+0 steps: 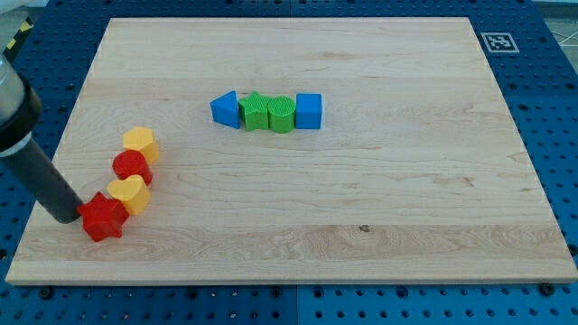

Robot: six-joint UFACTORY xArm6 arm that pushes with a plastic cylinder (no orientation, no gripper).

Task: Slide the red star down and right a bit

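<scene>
My tip (69, 217) sits near the board's (379, 208) bottom-left corner, at the lower end of the dark rod slanting in from the view's left edge. It's right against the left side of the red star (102, 218); looks like contact, but the rod's shadow blurs the join, so touching or just beside. No fingers on this rig, only the rod, holding nothing.

Red star lies near the bottom-left corner, close to the left edge and a little above the bottom edge. Touching its upper right is a yellow block (130, 193), shape unclear, maybe a heart. Above that a red round block (132, 167), then a yellow block (141, 143), possibly hexagonal. The four form a short chain running up and right along the left side of the board.

Well apart, toward the top centre, a tight row: blue triangle (226, 109), green star (256, 111), green cylinder (282, 114), blue cube (309, 111), neighbours touching or nearly so.

Blue perforated table (551, 117) surrounds the board; a fiducial tag (499, 41) sits off the top-right corner.
</scene>
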